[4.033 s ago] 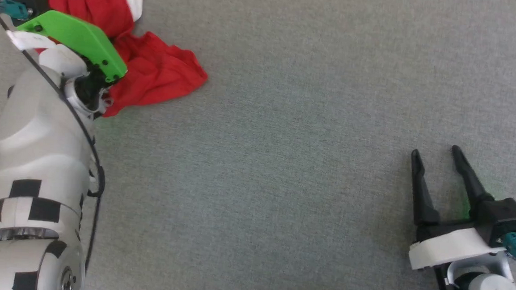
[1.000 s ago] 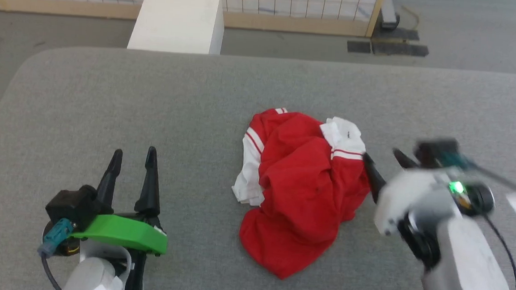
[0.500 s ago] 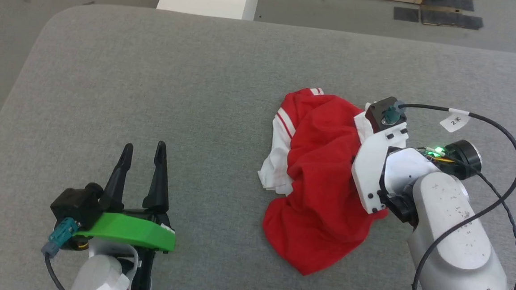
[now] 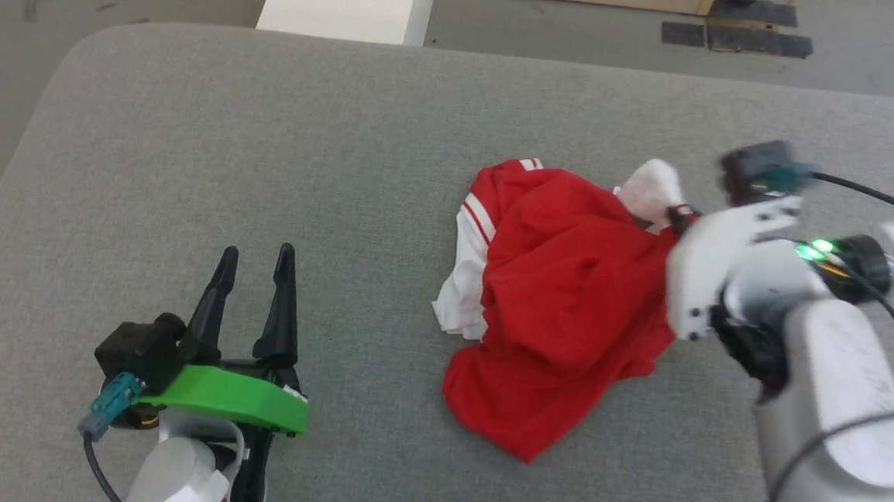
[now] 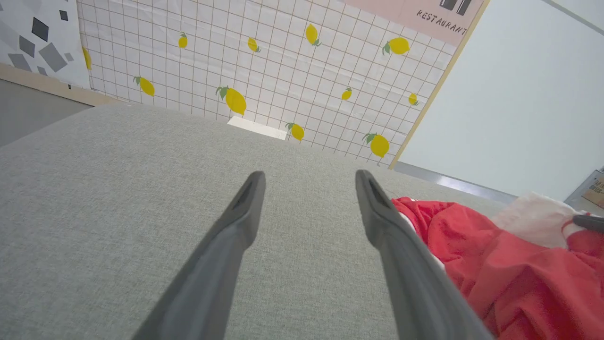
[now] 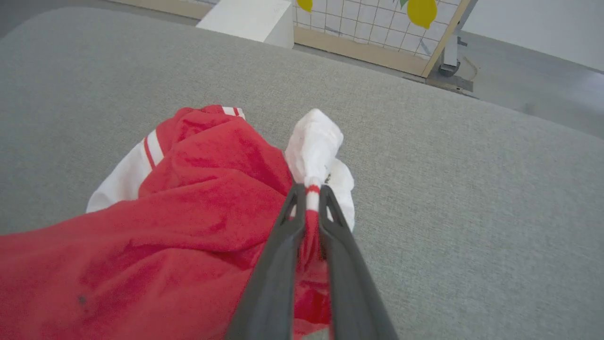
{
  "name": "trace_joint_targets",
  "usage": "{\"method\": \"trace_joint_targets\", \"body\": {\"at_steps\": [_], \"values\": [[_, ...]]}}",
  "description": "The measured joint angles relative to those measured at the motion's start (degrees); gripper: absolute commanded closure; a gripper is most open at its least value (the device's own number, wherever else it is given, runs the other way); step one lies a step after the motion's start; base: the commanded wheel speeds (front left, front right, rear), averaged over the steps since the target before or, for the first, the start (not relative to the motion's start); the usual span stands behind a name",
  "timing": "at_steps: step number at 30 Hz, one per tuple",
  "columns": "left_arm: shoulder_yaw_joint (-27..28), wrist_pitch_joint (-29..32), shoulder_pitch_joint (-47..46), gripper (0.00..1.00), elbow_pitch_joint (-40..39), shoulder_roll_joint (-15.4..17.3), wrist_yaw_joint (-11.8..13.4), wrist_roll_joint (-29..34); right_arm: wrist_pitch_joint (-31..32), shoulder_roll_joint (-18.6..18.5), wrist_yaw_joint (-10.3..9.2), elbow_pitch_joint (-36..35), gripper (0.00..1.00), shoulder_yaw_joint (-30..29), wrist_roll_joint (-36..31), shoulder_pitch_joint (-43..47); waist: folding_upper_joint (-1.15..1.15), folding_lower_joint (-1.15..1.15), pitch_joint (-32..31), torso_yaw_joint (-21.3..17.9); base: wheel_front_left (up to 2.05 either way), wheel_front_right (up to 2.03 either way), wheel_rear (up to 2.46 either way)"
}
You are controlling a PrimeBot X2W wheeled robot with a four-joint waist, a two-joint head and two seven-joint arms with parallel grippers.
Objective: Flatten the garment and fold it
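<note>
Your right pincer (image 6: 309,191) is clamped on the garment (image 4: 568,297) — its two dark fingers pinch the red-and-white striped trim of one white sleeve (image 6: 315,137), and only this thin fold of cloth stays between them. The rest of that sleeve stands up as a small white bunch just beyond the fingertips. The red body of the garment lies crumpled to the left of these fingers and partly under them. On the far side of the heap from this pincer you can see a second white part with red stripes. The cloth at the pinch is lifted off the grey padded surface (image 4: 267,139), though in the head view this arm is blurred. A small green light (image 4: 810,250) shines on its wrist, behind the fingers. Your left pincer (image 4: 257,253) has its fingers wide apart, and nothing is between them. They point along the grey padded surface, and bare fabric lies ahead of the tips. A green cover (image 4: 220,402) sits behind the fingers. The garment is on the right side of this pincer — apart from it in the head view, though in the left wrist view the red cloth shows close beside the right finger. Far ahead of both pincers, past the edge of the surface, stands a white box (image 4: 346,0), and behind it a lemon-patterned panel (image 5: 283,71).
</note>
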Motion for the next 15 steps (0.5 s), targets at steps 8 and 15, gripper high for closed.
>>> {"method": "trace_joint_targets", "body": {"at_steps": [8, 15], "values": [[-0.8, 0.0, 0.16, 0.0, 0.45, -0.15, -0.1, 0.0, -2.81, -0.21, -0.01, -8.83, 1.0, -17.79, 5.38, 17.96, 0.0, 0.0, -2.29, -2.38, 0.0, 0.0, 0.0], [-1.63, 0.0, 0.46, 0.0, 1.97, -0.24, -0.51, -0.1, -3.98, -0.24, 0.0, -4.33, 1.0, -21.29, 13.65, 29.48, 0.0, 0.0, -3.37, -3.69, 0.0, 0.0, 0.0]]}}
